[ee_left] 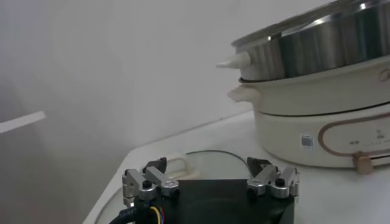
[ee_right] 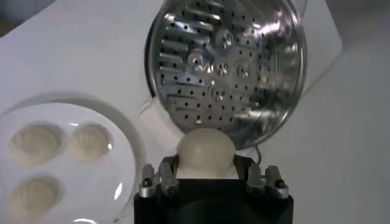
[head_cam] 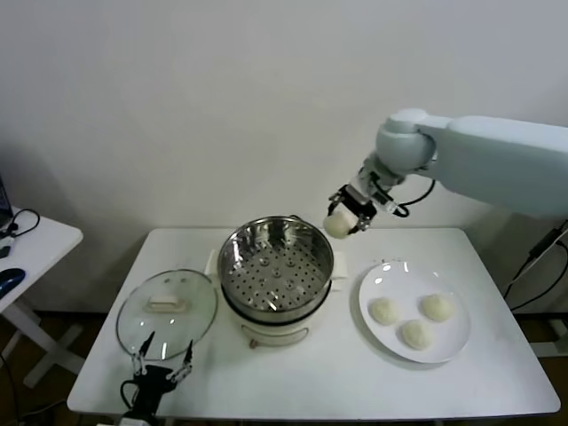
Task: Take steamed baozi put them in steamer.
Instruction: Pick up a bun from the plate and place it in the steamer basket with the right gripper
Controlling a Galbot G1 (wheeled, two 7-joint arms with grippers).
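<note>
my left gripper [head_cam: 161, 373] sits parked with its fingers spread at the front left edge of the table [head_cam: 497, 373], just ahead of the glass lid [head_cam: 167, 312], out of the way. mid-table, the steamer [head_cam: 276, 269] stands uncovered, its perforated tray bare, while three baozi [head_cam: 414, 334] wait on the white plate [head_cam: 457, 342] toward the right edge. near the back edge my right gripper [head_cam: 341, 220] is clenched on one baozi [head_cam: 336, 224], held high beside the steamer's rim so i can carry it over the wall and set it down.

We see the steamer [head_cam: 276, 269] standing open-topped, nothing above its perforated tray; the glass lid [head_cam: 167, 312] lies beside it on the counter [head_cam: 328, 377], near our left hand [head_cam: 161, 365].
</note>
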